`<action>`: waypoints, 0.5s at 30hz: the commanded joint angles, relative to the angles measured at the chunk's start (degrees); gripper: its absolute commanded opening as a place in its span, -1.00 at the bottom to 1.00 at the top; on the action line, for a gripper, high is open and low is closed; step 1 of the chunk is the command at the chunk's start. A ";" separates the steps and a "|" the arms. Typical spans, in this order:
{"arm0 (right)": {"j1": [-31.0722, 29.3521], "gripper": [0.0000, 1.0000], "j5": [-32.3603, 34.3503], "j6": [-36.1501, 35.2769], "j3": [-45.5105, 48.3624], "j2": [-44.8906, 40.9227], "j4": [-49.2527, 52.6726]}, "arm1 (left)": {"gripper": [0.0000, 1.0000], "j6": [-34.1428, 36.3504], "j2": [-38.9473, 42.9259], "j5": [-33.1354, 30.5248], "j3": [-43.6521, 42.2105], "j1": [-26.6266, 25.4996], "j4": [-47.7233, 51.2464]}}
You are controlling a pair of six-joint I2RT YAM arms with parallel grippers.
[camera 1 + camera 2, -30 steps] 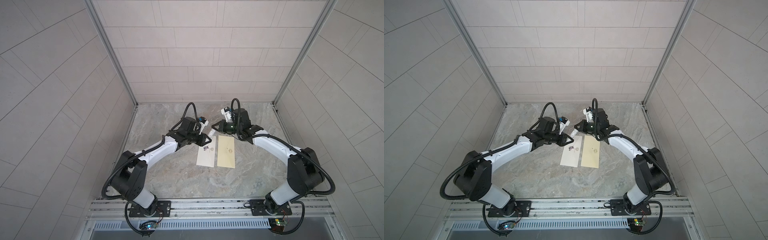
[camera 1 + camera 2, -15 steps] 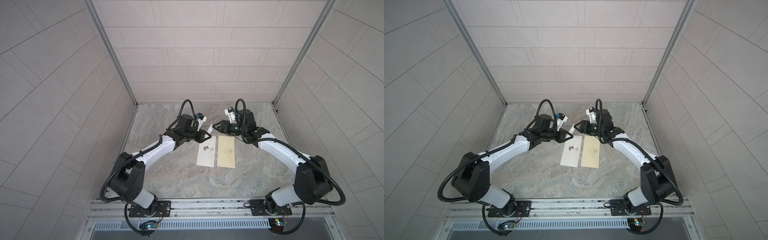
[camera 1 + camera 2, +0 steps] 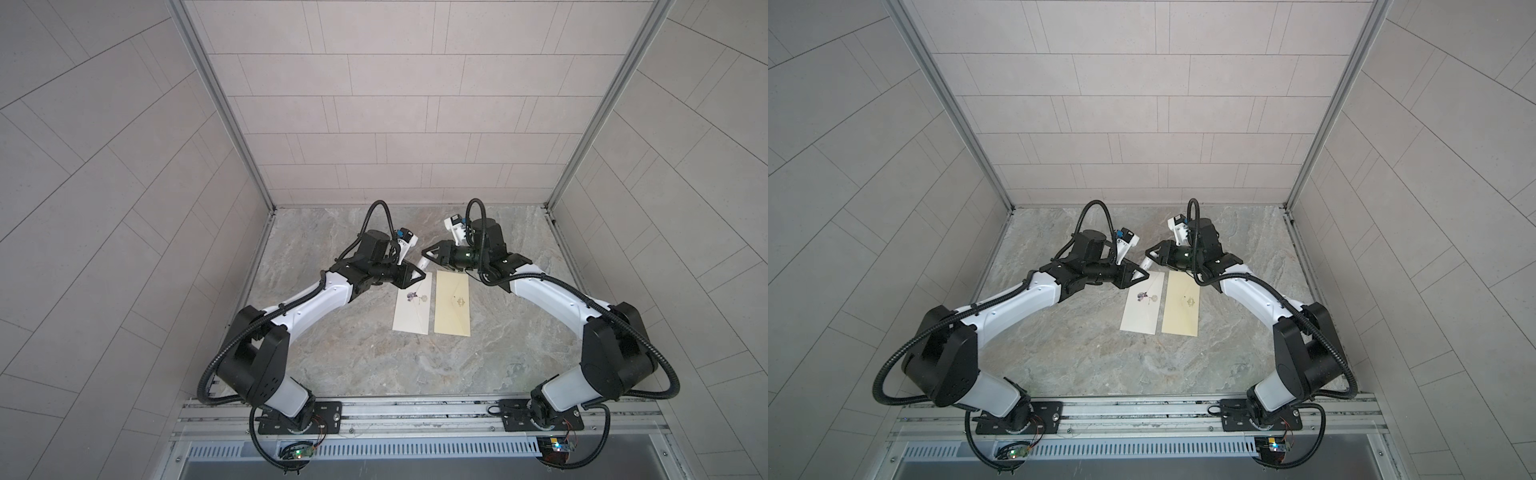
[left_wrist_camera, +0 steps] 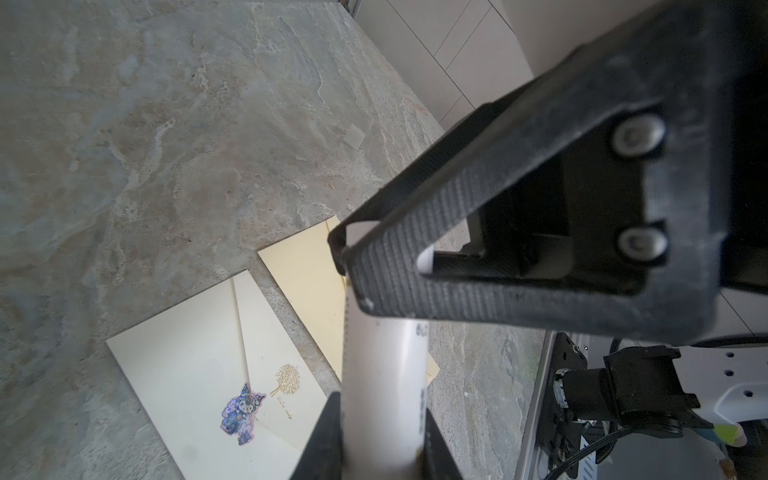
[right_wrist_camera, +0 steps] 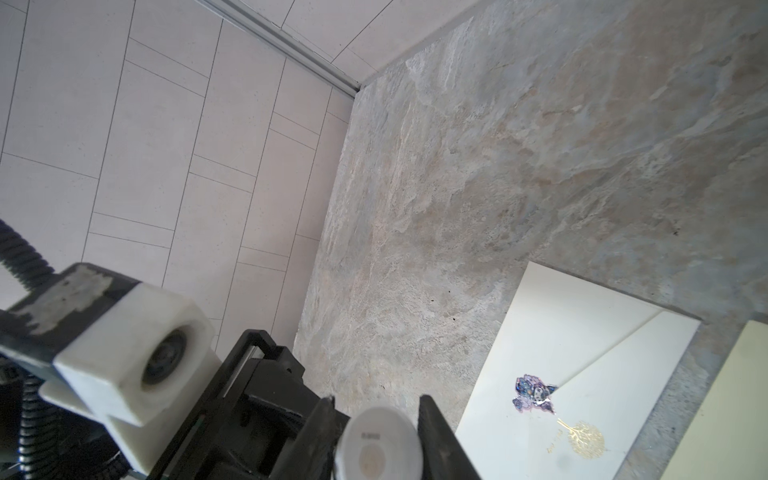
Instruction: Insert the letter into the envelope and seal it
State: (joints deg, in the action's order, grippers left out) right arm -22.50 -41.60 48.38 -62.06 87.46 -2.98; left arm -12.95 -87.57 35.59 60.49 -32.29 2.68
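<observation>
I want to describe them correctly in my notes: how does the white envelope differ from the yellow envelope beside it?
In colour, the white envelope is plain white, while the yellow envelope is pale cream-yellow. The white envelope bears a purple sticker and a gold tree; the yellow envelope shows only a small gold emblem. Both lie flat on the table, side by side, with a narrow gap between them.

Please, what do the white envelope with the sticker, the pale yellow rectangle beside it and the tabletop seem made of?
White envelope with cartoon sticker: matte paper, judging by crisp flap creases; its gold tree glints like foil. Pale yellow rectangle: probably matte paper or thin card, lying flat. Grey veined tabletop: looks like stone, possibly a printed laminate; dull finish.
</observation>
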 commanded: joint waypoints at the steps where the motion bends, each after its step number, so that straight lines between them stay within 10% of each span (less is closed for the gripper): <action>1: -0.28 -0.42 -0.31 1.42 -1.39 0.56 -2.77 | -1.00 1.57 2.40 0.29 0.07 -0.23 -0.36; 8: -0.49 -0.94 -1.10 1.63 -0.32 0.05 -3.47 | -1.00 -8.08 1.81 3.35 -0.38 1.63 -8.44; 15: 1.94 -1.00 -8.10 5.74 6.54 -5.17 -15.26 | -1.00 -50.04 -2.91 17.00 -4.27 11.03 -57.09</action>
State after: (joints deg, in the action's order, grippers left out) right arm -21.41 -42.65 52.86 -59.51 85.82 -15.64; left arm -39.68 -89.32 50.11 54.83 -26.87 -22.92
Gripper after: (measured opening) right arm 0.275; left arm 0.225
